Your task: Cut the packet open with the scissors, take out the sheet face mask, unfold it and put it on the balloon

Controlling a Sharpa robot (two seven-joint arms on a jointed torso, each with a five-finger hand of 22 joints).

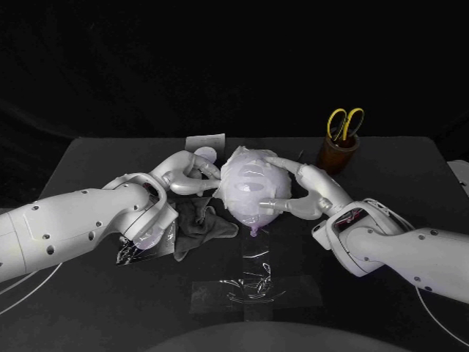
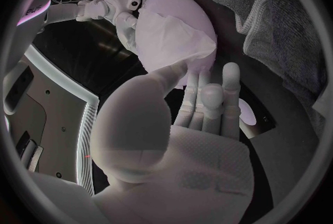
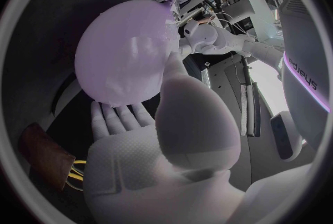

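A pale lilac balloon [image 1: 258, 213] lies at the table's middle with its knot toward me. The white sheet mask [image 1: 245, 178] is draped over its upper side, and its creased face also shows in the left wrist view [image 2: 170, 35]. My right hand [image 1: 300, 187] cups the balloon [image 3: 125, 60] from the right, thumb and fingers against its skin. My left hand [image 1: 187, 174] sits at the balloon's left with thumb and fingers nearly together, fingertips at the mask's edge and nothing gripped. The yellow-handled scissors [image 1: 346, 123] stand in a brown holder [image 1: 338, 154] at the back right.
A grey cloth [image 1: 198, 224] lies crumpled under my left forearm, with the torn packet [image 1: 138, 249] beside it. A silver strip [image 1: 205, 139] lies behind the left hand. Clear film [image 1: 250, 284] lies on the table in front of the balloon.
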